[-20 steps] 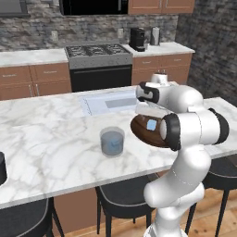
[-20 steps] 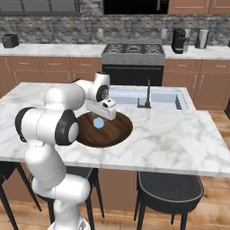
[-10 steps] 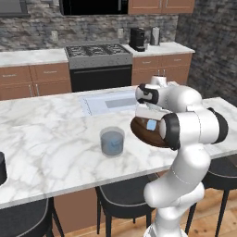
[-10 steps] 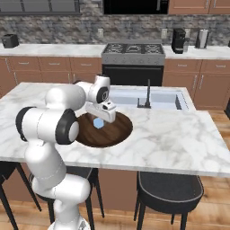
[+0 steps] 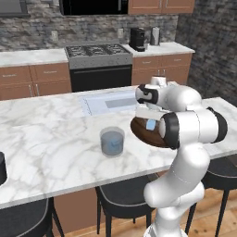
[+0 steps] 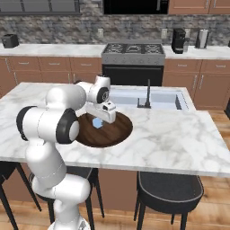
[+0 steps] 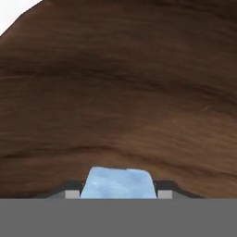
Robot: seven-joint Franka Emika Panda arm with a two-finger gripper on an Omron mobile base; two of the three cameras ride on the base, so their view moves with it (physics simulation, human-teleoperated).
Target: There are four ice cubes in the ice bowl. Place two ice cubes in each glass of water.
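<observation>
A: What has changed for us in the last second?

B: The fingers (image 7: 118,194) were spread wide over the ice bowl (image 6: 117,134); now they have drawn in on either side of one ice cube (image 7: 117,183), and in the hand view its pale blue block sits squarely between the two pads (image 7: 72,194); we judge them clamped on it, or within a hair of it.

A: And where is that cube in the kitchen?

B: Down inside the bowl, near its middle; from the right base view we see it (image 6: 97,121) just under the hand; from the left base view it (image 5: 150,124) shows blue against the brown bowl (image 5: 141,133); we cannot make out any other cubes.

A: So what does that mean for the job?

B: We take it as the grasp being made, with no lift yet; the cube looks low against the wood; the see-through glass of water (image 5: 112,141) stands on the tabletop (image 5: 55,139) to the left of the bowl, well apart from it, and the dark glass (image 5: 2,167) sits at the far left edge of that view.

A: Any ice in the near glass?

B: Yes; a pale blue cube shows through the glass.
</observation>
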